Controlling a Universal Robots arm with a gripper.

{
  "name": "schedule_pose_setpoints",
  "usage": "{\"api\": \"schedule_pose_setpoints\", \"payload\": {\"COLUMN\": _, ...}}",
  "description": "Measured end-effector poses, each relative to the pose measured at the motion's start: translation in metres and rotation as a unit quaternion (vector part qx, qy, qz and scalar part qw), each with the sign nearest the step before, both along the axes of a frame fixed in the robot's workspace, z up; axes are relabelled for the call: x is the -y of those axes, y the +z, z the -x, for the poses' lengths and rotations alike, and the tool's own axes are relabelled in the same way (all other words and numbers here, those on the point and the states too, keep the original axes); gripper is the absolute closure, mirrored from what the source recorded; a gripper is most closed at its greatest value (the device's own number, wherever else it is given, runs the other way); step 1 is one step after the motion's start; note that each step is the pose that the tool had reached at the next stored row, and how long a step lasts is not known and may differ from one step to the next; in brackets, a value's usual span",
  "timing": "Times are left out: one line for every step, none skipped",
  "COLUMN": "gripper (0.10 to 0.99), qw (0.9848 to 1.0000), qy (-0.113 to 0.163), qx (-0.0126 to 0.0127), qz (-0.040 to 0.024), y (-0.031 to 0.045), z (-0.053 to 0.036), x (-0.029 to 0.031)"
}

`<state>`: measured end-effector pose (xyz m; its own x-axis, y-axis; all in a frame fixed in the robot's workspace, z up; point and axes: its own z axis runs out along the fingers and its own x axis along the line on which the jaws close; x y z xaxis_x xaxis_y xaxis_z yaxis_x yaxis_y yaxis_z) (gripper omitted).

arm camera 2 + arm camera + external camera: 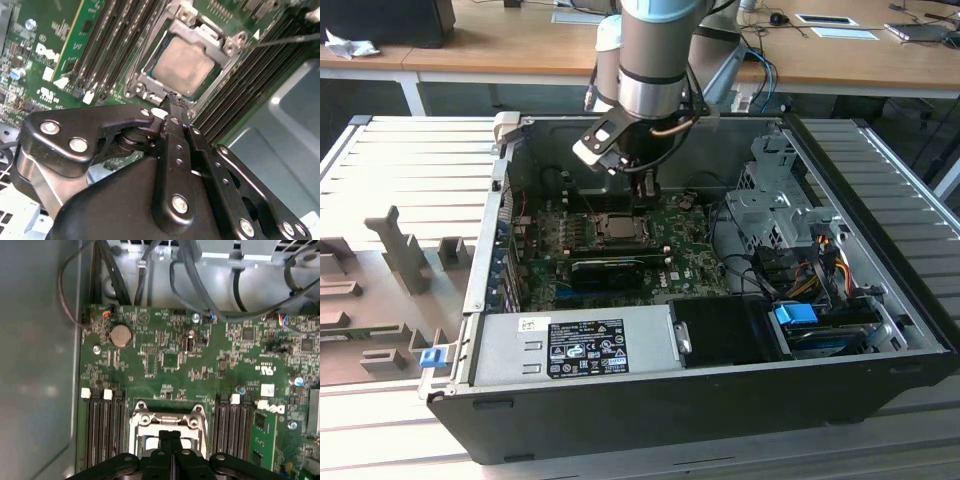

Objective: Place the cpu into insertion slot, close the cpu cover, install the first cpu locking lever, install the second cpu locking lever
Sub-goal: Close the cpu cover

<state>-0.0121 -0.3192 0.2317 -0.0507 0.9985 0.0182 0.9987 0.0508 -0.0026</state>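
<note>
Gripper (172,98), fingers pinched together on nothing, tips at the closed cpu cover (201,33) over the seated cpu (185,65). I'd judge it's the lever-locking step, which needs a firm, steady press.

In the first wrist view the gripper (170,434) hides part of the insertion slot (150,419) from you, and the picture's edge cuts the rest. In the exterior view the cpu (617,226) is small but visible in its socket.

I'm looking at a robotics lab or electronics workshop: an open computer case (650,400) is sitting mid-frame on a slatted metal bench (410,160), grey fixture blocks (405,250) are standing at the exterior view's left, and wooden desks (510,45) with cables (765,85) are running along the top edge.
</note>
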Motion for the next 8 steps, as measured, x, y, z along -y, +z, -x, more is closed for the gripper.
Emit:
{"api": "schedule_pose_setpoints", "payload": {"gripper": 0.980, "qw": 1.0000, "qy": 0.001, "qx": 0.0000, "qz": -0.0001, "y": -0.0011, "z": 0.0031, "x": 0.0000}}
{"api": "schedule_pose_setpoints", "payload": {"gripper": 0.980, "qw": 1.0000, "qy": 0.002, "qx": 0.0000, "qz": 0.0000, "y": -0.0027, "z": 0.0053, "x": 0.0000}}
{"api": "schedule_pose_setpoints", "payload": {"gripper": 0.980, "qw": 1.0000, "qy": 0.006, "qx": 0.0000, "qz": -0.0001, "y": -0.0058, "z": 0.0075, "x": 0.0003}}
{"api": "schedule_pose_setpoints", "payload": {"gripper": 0.980, "qw": 1.0000, "qy": 0.009, "qx": 0.0000, "qz": -0.0002, "y": -0.0081, "z": 0.0085, "x": 0.0008}}
{"api": "schedule_pose_setpoints", "payload": {"gripper": 0.980, "qw": 0.9999, "qy": 0.011, "qx": 0.0000, "qz": -0.0007, "y": -0.0096, "z": 0.0098, "x": 0.0015}}
{"api": "schedule_pose_setpoints", "payload": {"gripper": 0.980, "qw": 0.9999, "qy": 0.013, "qx": 0.0000, "qz": -0.0032, "y": -0.0113, "z": 0.0129, "x": 0.0027}}
{"api": "schedule_pose_setpoints", "payload": {"gripper": 0.980, "qw": 0.9999, "qy": 0.014, "qx": 0.0001, "qz": -0.0040, "y": -0.0119, "z": 0.0167, "x": 0.0030}}
{"api": "schedule_pose_setpoints", "payload": {"gripper": 0.980, "qw": 0.9999, "qy": 0.014, "qx": 0.0002, "qz": -0.0042, "y": -0.0122, "z": 0.0194, "x": 0.0030}}
